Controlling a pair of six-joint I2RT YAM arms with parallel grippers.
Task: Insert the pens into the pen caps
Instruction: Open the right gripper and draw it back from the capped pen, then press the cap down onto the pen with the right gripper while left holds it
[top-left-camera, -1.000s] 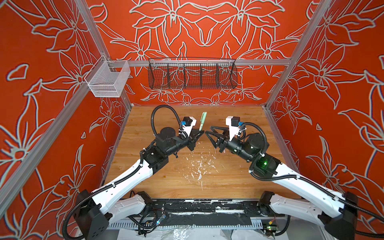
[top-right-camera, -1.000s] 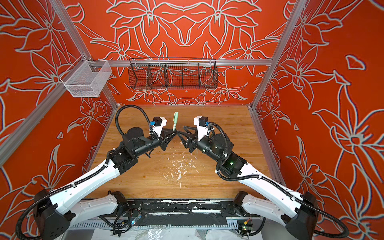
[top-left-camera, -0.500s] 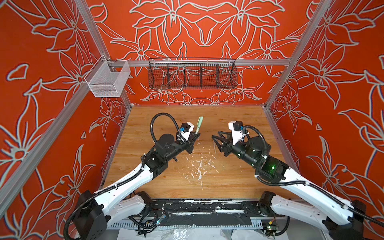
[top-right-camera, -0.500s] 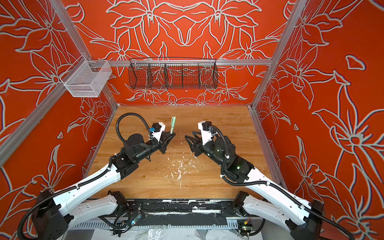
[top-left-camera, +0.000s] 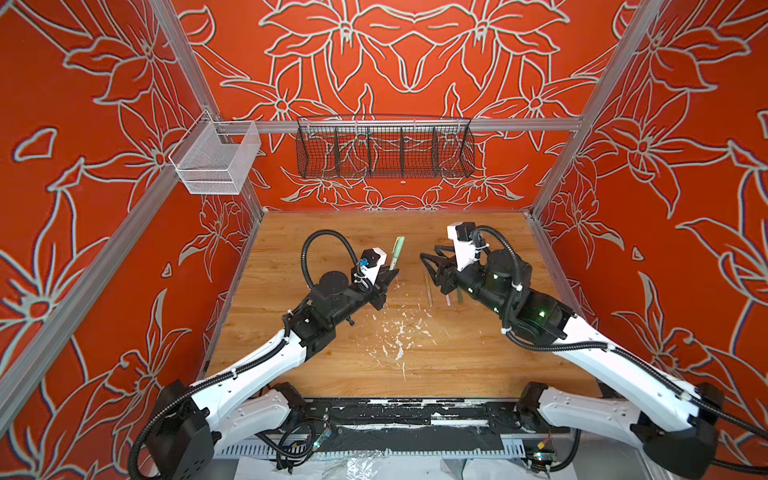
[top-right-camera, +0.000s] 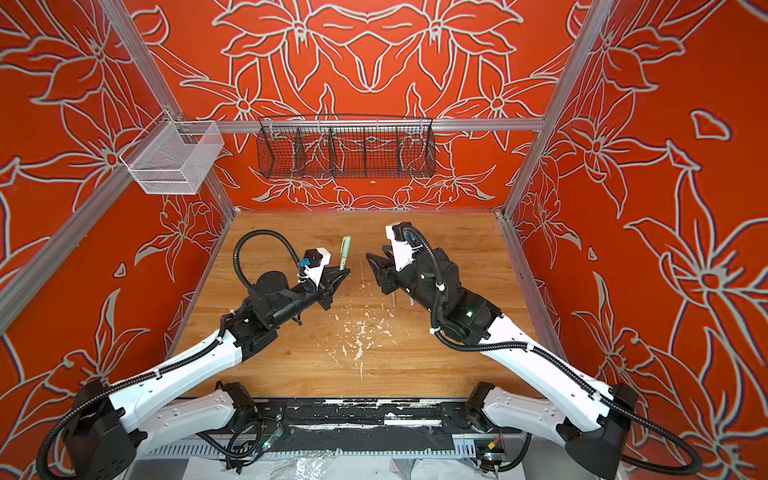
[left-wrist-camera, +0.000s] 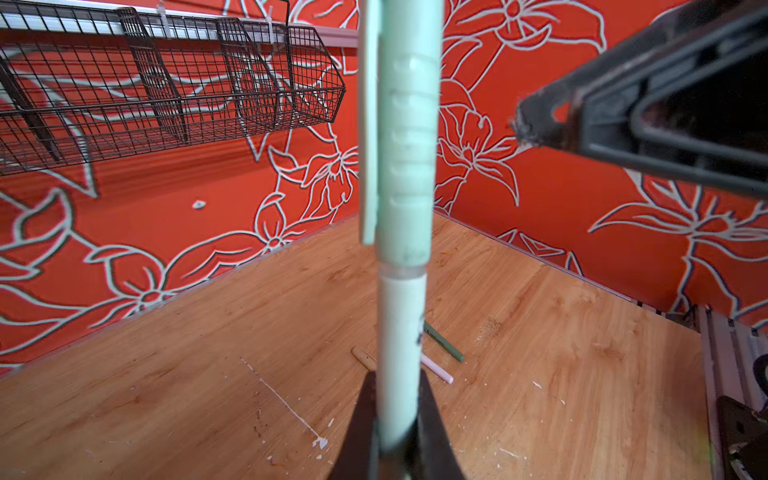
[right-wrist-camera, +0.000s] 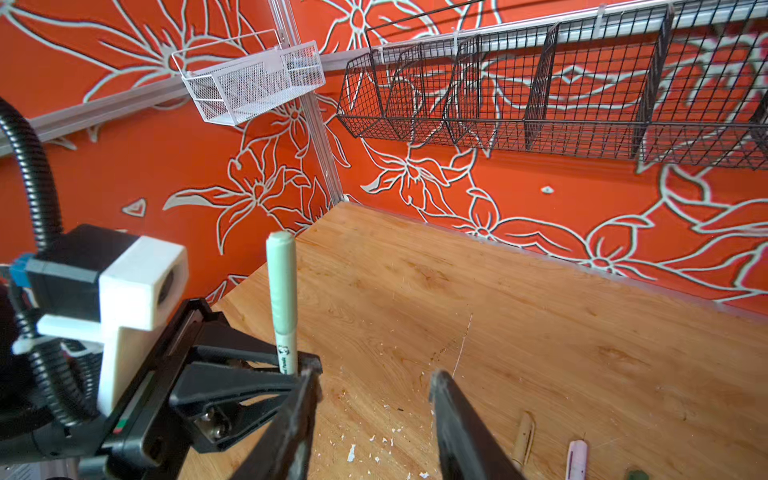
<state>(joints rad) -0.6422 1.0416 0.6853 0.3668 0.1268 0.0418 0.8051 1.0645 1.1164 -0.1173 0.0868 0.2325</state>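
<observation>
I am holding the pale green pen (top-left-camera: 397, 252), its cap (left-wrist-camera: 409, 145) now seated, upright in my clamped left gripper (top-left-camera: 390, 275) at the centre of both top views, while my right gripper (top-left-camera: 430, 262), parted and empty, is moving away from the three remaining pens (top-left-camera: 448, 296) lying right of centre, so I judge one pairing complete.

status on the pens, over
Left gripper shut on pale green pen, cap on. Right gripper open, empty. Tan pen, pink pen, dark green pen on table. Nothing blocking.
</observation>
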